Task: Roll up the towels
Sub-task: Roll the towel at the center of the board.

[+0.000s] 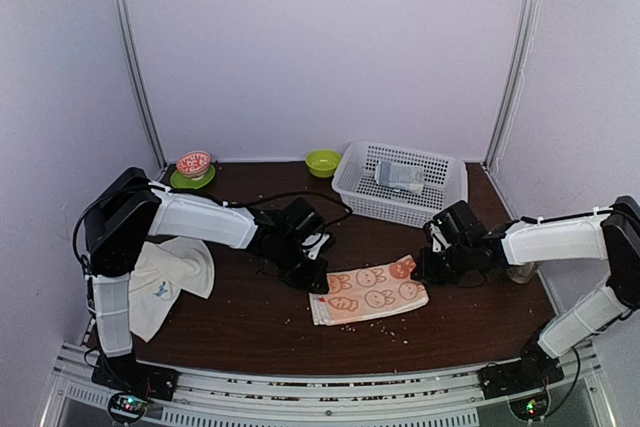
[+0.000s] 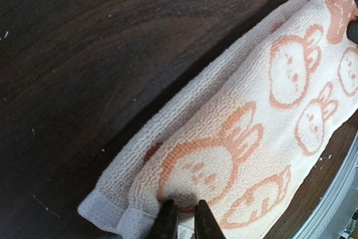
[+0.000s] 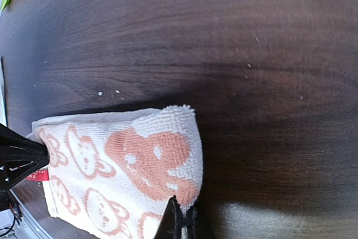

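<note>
While cream cloth towel with orange-pink cartoon faces (image 1: 368, 292) lies on dark bench (image 1: 250, 322), left gripper (image 2: 185, 216) is part open at one end, right gripper (image 3: 180, 216) pinches tight on the opposite end.

Three towels: one patterned towel (image 1: 368, 292) lying between the two pairs of fingers, one plain towel (image 1: 165, 282) well out to the left of the left fingers (image 1: 318, 283), and one rolled towel (image 1: 400, 177) beyond the right fingers (image 1: 425, 267). One basket (image 1: 395, 209), with the rolled towel inside it. Two arms, the left arm (image 1: 200, 219) and the right arm (image 1: 555, 239), each with one pair of fingers. Two bowls: one green bowl (image 1: 322, 162) well beyond the left fingers, and one red bowl (image 1: 193, 162) farther to their left, sitting on one green plate (image 1: 190, 183). One counter (image 1: 250, 322) under everything.
</note>
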You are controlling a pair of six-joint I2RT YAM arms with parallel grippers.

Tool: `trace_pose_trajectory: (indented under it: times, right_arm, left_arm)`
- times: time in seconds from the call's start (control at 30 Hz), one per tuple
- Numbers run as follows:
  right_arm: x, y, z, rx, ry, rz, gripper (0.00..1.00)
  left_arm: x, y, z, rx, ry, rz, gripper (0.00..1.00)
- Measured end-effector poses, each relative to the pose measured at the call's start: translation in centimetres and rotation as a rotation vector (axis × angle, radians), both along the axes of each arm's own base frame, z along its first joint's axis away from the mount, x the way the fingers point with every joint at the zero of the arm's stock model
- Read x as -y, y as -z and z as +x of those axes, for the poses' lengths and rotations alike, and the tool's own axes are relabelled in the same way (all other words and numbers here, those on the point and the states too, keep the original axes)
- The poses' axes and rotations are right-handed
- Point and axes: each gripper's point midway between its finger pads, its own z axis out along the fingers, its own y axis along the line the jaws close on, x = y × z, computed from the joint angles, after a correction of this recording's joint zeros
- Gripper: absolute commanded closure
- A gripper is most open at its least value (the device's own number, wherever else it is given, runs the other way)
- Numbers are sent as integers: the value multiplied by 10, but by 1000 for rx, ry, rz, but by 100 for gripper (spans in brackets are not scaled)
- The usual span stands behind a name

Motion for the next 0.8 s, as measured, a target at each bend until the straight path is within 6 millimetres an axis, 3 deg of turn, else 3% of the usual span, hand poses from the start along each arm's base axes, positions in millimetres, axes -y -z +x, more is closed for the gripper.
trace_pose_trajectory:
  times: [0.13, 0.33, 0.6, 0.8]
  right_arm:
    - [-8, -16, 1, 33, -33, -66, 100]
    - [-21, -24, -7, 48, -80, -147, 100]
    - [-46, -9, -8, 23, -129, -223, 100]
    - [-47, 0, -10, 9, -127, -254, 100]
  left_arm:
    - [1, 0, -1, -6, 4, -13, 87]
    - [3, 0, -2, -11, 6, -26, 87]
    - [5, 0, -2, -11, 11, -42, 87]
    - [4, 0, -2, -7, 10, -54, 88]
